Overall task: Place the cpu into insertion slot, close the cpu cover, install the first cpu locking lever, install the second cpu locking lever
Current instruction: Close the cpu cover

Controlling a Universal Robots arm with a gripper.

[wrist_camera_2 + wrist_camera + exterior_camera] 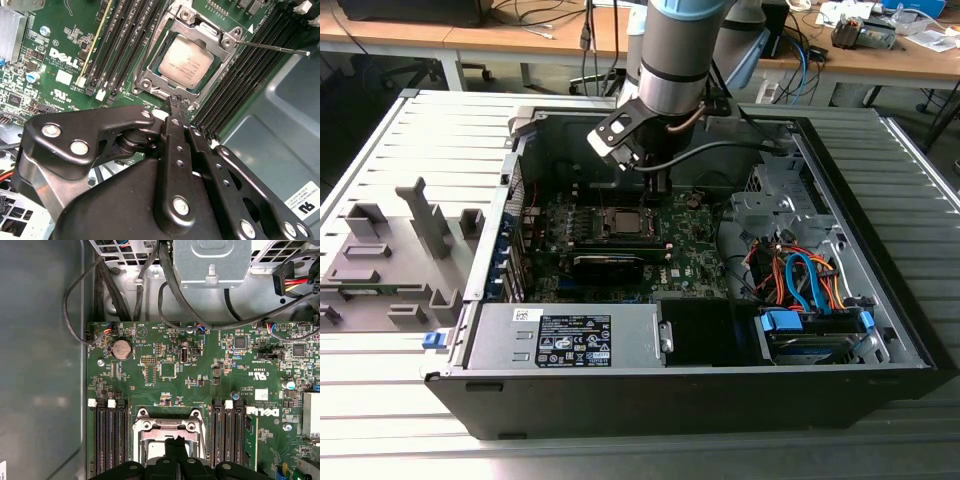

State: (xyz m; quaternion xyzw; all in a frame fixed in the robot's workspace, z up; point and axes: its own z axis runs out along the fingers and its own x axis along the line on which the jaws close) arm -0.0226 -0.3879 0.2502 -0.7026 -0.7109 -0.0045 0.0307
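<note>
Grey slatted table (380, 400) bearing an open black metal computer case (670, 400). Silver-and-blue robot arm (675, 50) reaching down into the case, over the green circuit board (200, 370). Black jointed gripper (177, 102) poised just beside the edge of the square, dark, silvery-rimmed insertion slot (143, 84), fingers pressed together at the tips; pinching nothing. Dull silver, thin-framed cpu cover (205, 35) with a large central window, lying flat over the slot. Small, square, silvery-grey cpu (186, 62) seated inside the slot, face showing through that window. Thin metal locking lever (272, 48) jutting sideways from one corner of the socket, across the long black memory slots (240, 80).
</note>
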